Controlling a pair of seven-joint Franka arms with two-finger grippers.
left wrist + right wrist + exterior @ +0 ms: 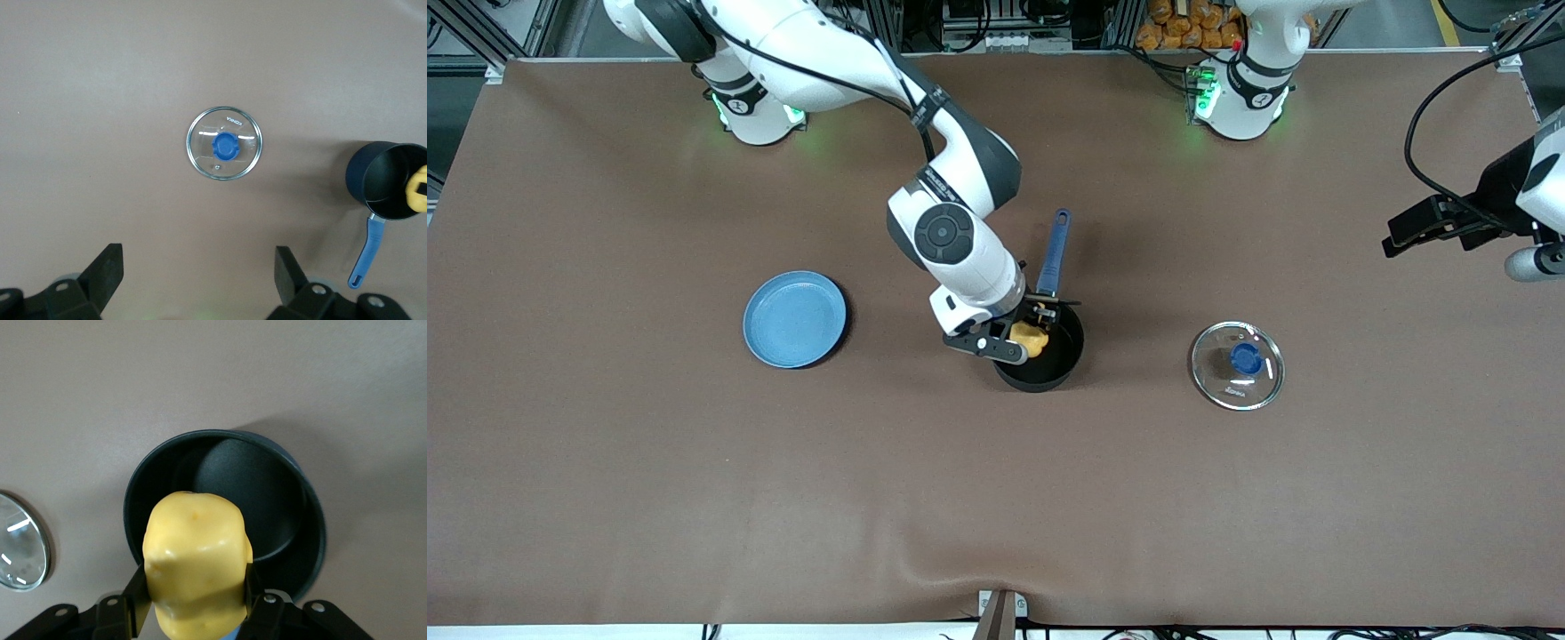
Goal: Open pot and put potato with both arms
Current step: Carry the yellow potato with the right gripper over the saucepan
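Front view: the right gripper [1024, 338] hangs over the pot [1040, 348], its fingers clamped on the potato [1031, 339], which sits above the pot's open mouth, toward the rim on the right arm's side. The pot stands mid-table with its blue handle [1055, 253] pointing toward the robots' bases. The lid [1237, 365] lies flat on the brown table [996, 498], knob [1246, 358] up, well apart from the pot toward the left arm's end. A blue plate [794, 319] lies toward the right arm's end. The left gripper [1423, 227] waits up in the air over the table edge at its own arm's end.

Left wrist view: the left gripper [199, 277] has its fingers [107, 273] spread wide with nothing between them. Below lie the lid [224, 143] and, at the picture's edge, the pot [387, 181] with the potato [418, 189] over it.

Right wrist view: the right gripper [193, 600] pinches the potato [196, 563] on both sides, just over the rim of the pot [223, 513]. The pot's dark inside is bare. An edge of the lid [23, 550] shows beside it.
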